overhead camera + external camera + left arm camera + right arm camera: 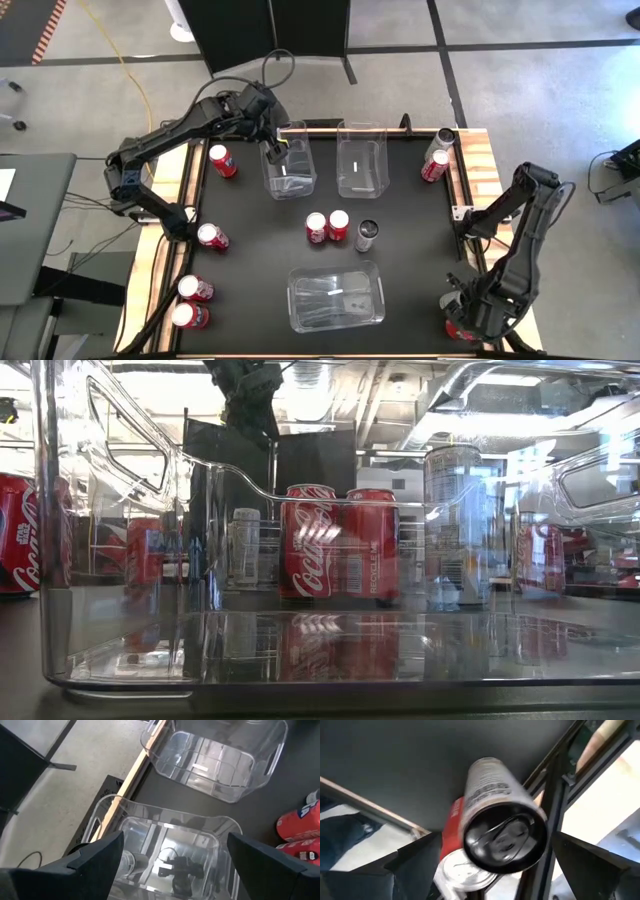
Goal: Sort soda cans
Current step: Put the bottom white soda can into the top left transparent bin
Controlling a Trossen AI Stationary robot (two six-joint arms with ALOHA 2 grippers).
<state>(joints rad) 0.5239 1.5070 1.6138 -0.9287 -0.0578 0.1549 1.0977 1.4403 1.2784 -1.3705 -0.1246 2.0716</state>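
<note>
Cans (327,227) lie scattered over the dark table (250,250) from above, red ones at the left edge and centre, since sorting is barely begun. Left gripper (276,152) hangs open over the far-left bin (290,178). At table height, two red cans stand behind clear plastic. Right gripper (485,870), spread wide at the near-right corner, frames a silver can (502,825), probably tipped or just let go.
</note>
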